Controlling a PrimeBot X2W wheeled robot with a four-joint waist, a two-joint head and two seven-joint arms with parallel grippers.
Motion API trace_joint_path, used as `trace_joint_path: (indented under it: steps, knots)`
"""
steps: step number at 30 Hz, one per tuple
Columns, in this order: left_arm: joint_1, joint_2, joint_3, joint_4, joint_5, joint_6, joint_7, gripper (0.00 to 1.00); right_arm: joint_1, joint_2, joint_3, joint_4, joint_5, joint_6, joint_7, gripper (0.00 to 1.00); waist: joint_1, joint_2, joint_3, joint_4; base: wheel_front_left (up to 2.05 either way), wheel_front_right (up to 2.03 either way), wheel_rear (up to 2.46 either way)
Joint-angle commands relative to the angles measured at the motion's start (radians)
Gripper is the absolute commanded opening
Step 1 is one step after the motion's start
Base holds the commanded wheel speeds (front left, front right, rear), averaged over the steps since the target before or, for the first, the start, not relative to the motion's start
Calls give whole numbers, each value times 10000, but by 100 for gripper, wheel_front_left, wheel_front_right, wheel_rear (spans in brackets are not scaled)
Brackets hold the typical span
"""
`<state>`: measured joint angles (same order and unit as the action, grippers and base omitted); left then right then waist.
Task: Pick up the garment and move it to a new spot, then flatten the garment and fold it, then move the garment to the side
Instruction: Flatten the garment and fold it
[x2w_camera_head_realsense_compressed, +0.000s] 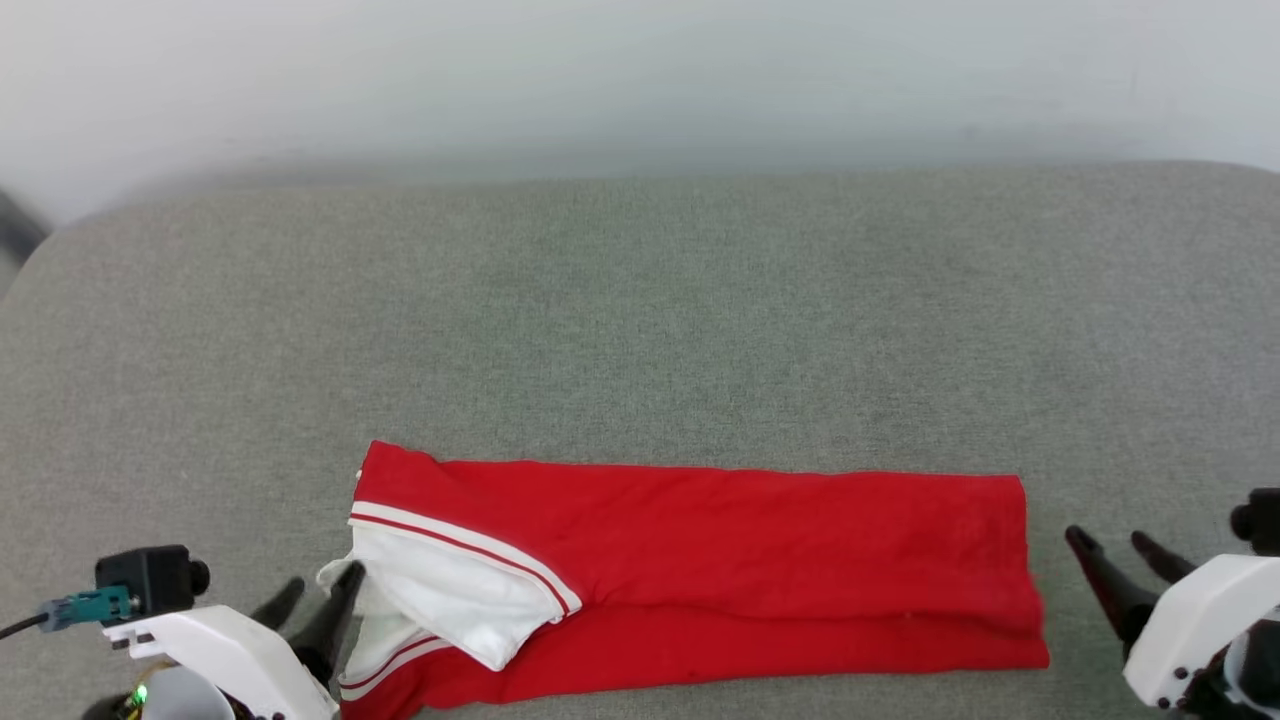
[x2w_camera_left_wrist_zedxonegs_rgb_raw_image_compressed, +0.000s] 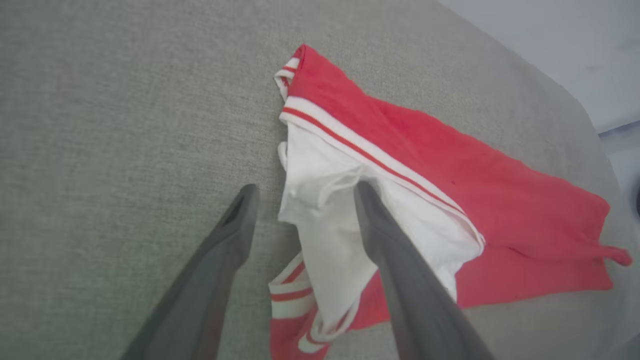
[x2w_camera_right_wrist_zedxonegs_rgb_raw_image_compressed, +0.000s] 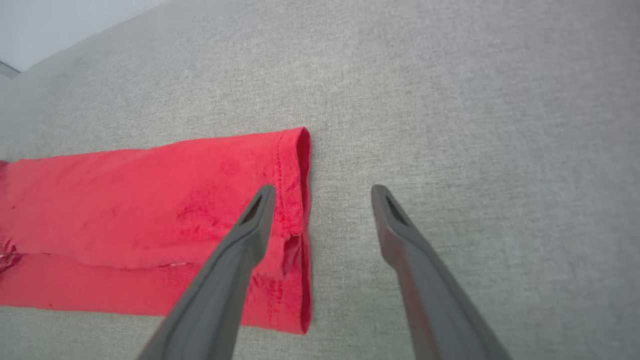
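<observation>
The garment (x2w_camera_head_realsense_compressed: 760, 560), a red shirt with a white striped-trim sleeve (x2w_camera_head_realsense_compressed: 450, 590), lies folded into a long strip across the near part of the grey surface. My left gripper (x2w_camera_head_realsense_compressed: 320, 592) stands open at the strip's left end, its fingers spread over the white sleeve (x2w_camera_left_wrist_zedxonegs_rgb_raw_image_compressed: 325, 225) and holding nothing. At the strip's right end my right gripper (x2w_camera_head_realsense_compressed: 1112, 545) is open too. In the right wrist view the red hem (x2w_camera_right_wrist_zedxonegs_rgb_raw_image_compressed: 295, 225) lies below one of its fingers (x2w_camera_right_wrist_zedxonegs_rgb_raw_image_compressed: 250, 225), with bare surface under the other. The garment's letters and number are hidden.
The grey fabric surface (x2w_camera_head_realsense_compressed: 640, 330) stretches wide behind the garment to a pale wall (x2w_camera_head_realsense_compressed: 640, 80). Its rounded corners show at the far left and far right. A black camera block with a teal plug (x2w_camera_head_realsense_compressed: 120, 590) sits on my left wrist.
</observation>
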<state>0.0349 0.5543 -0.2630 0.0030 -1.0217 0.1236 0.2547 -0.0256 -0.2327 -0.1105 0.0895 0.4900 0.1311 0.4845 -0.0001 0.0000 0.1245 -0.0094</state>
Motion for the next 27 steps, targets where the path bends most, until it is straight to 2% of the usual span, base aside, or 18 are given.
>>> trace_joint_path:
  steps: [1,7,12,17,21,27]
  knots:
    - [-135,1,64,-176,295,103,-323,100,164,-29,-203,-338,-116,-8,66,100,1,0,-180,-40,0,0,0]
    - [-399,-354,217,-753,1092,538,-1609,100,229,-79,-1120,-1228,-199,-8,1271,100,1,0,-604,-15,0,0,0]
    - [-600,-760,-11,-1043,1883,530,-2752,100,69,-28,-1714,-1637,-297,-8,2958,100,1,0,-746,164,0,0,0]
    - [-956,-1082,-318,-1084,2845,409,-4030,100,-127,42,-1801,-1856,-518,-8,4252,100,1,0,-528,498,0,0,0]
    - [-1328,-1227,-484,-919,3572,371,-4737,100,-180,271,-1775,-1817,-644,-8,4797,100,1,0,-190,848,0,0,0]
    - [-1796,-1434,-586,-883,4164,261,-5051,100,-476,488,-1591,-1132,-623,-8,4974,100,1,0,430,1247,0,0,0]
